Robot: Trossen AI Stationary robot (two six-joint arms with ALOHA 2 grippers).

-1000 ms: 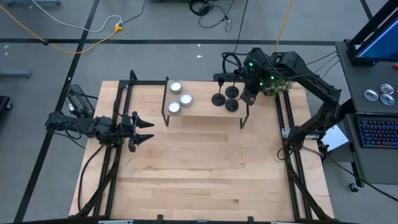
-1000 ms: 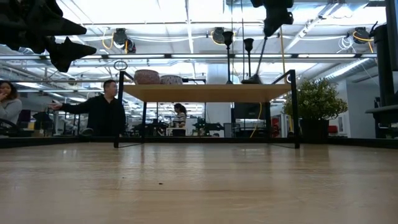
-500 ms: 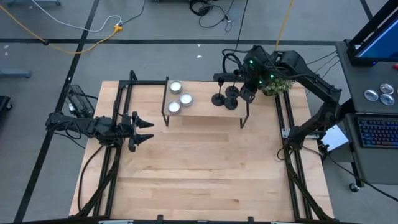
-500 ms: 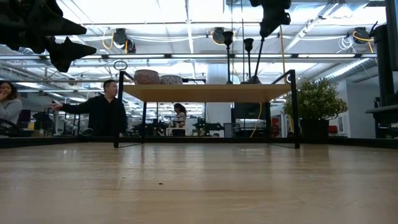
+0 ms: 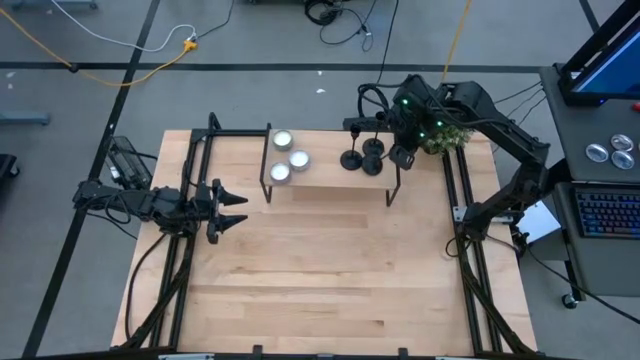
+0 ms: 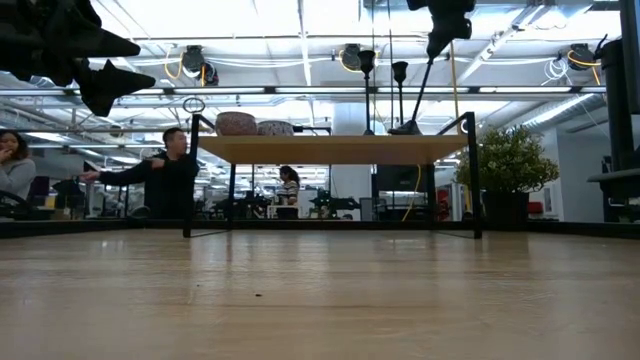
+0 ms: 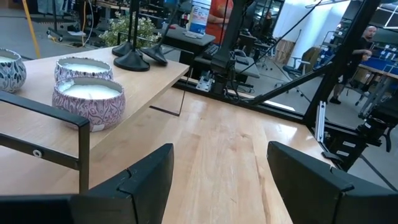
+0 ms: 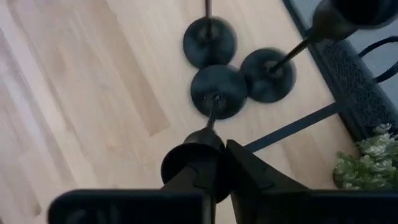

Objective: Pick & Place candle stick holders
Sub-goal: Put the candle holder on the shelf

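Three black candle stick holders stand close together at the right end of a raised wooden shelf [image 5: 325, 180]. Their bases are at the left [image 5: 350, 160], the far side [image 5: 372, 149] and the near side [image 5: 373, 169]. My right gripper [image 5: 401, 155] is above the shelf's right end, shut on the near holder [image 8: 217, 90]. My left gripper [image 5: 228, 210] hovers open and empty over the table's left side, fingers pointing toward the right; it also shows in the left wrist view [image 7: 221, 180]. My right gripper pinches the cup at the top of the near holder's stem [image 8: 186, 163] between its two fingers, coming from above and pointing down. The stem [image 6: 420, 90] leans toward the table's right, and the base [image 6: 406, 128] is still on the shelf.
Three white candles in patterned jars [image 5: 287, 157] sit on the shelf's left half. A small green plant [image 5: 447, 140] stands at the table's far right corner. Black frame rails run along both table sides. People are in the room beyond the table [image 6: 165, 180].
My right gripper has swayed slightly toward the table's left and back to the right, closing on the holder's top. The stem has tipped with it while the base has stayed on the shelf.
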